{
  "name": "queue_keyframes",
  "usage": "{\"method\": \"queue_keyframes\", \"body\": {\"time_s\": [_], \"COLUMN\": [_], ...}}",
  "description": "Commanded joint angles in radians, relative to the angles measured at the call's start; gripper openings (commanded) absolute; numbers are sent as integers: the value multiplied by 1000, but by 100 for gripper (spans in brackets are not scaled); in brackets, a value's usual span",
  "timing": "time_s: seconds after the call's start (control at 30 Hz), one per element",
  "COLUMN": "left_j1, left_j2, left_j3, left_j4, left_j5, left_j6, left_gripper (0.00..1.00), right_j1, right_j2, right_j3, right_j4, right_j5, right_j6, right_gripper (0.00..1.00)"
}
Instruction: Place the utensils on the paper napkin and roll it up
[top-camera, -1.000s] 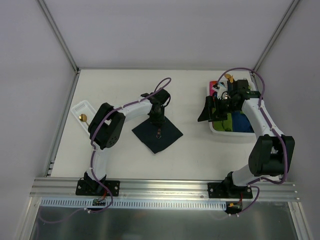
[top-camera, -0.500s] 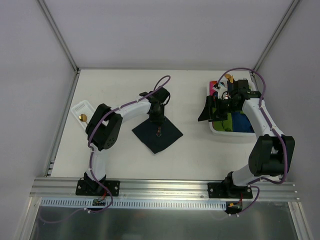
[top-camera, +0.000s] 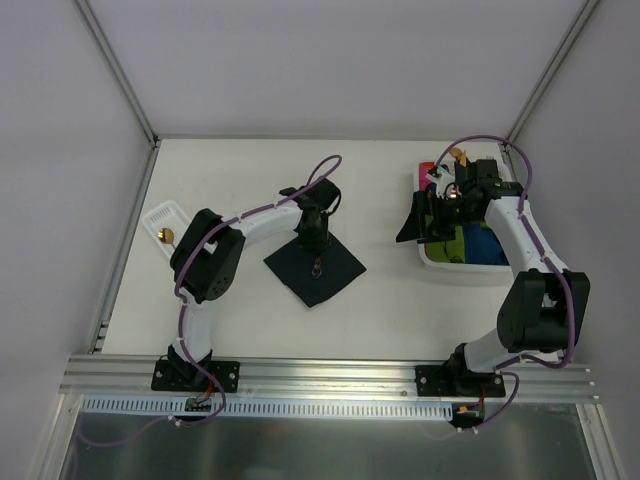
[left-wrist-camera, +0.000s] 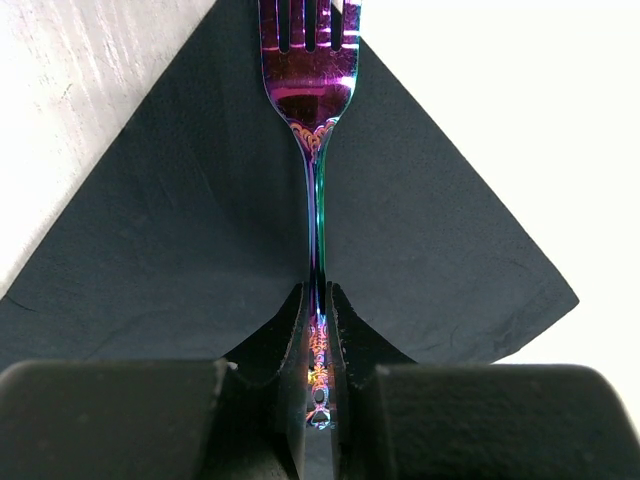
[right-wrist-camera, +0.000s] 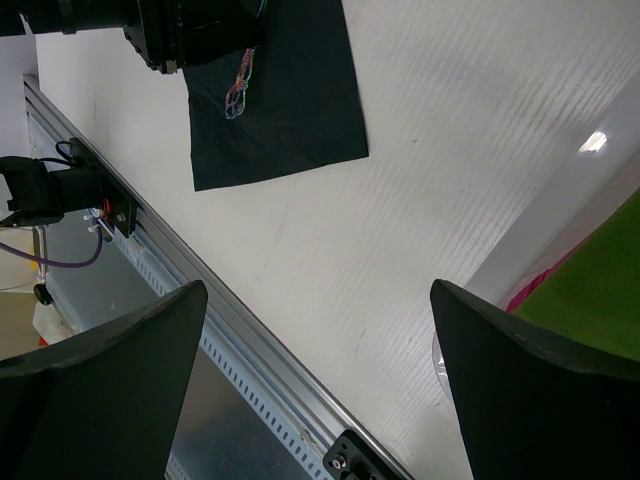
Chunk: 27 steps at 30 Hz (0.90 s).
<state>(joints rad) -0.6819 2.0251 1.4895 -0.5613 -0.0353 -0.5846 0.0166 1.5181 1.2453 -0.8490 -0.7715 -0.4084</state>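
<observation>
1. While its fingers were pressed nearly together, the left pincer (left-wrist-camera: 317, 300) pinched the fork (left-wrist-camera: 310, 90) by the handle, tines pointing away from it.
2. Directly beneath pincer and fork, the paper napkin (left-wrist-camera: 180, 230) lay flat on the worktop (left-wrist-camera: 520, 100).
3. Well off to that pincer's left, the spoon (top-camera: 167, 236) sat in a white tray (top-camera: 172, 212).
4. On the opposite side and farther back, the right pincer (right-wrist-camera: 318, 300) hung spread wide by a white bin (top-camera: 445, 264).
</observation>
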Motion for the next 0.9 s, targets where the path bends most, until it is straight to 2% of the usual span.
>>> {"method": "queue_keyframes", "body": {"time_s": [0.0, 0.87], "left_j1": [-13, -31], "left_j2": [-46, -2], "left_j3": [-6, -38], "left_j4": [-8, 0], "left_j5": [-18, 9], "left_j6": [-8, -37], "left_gripper": [0, 0], "right_j1": [-7, -14], "right_j2": [4, 30], "right_j3": [2, 3], "right_j4": [1, 2], "right_j5": [-25, -31], "right_j6": [3, 5], "right_gripper": [99, 99]}}
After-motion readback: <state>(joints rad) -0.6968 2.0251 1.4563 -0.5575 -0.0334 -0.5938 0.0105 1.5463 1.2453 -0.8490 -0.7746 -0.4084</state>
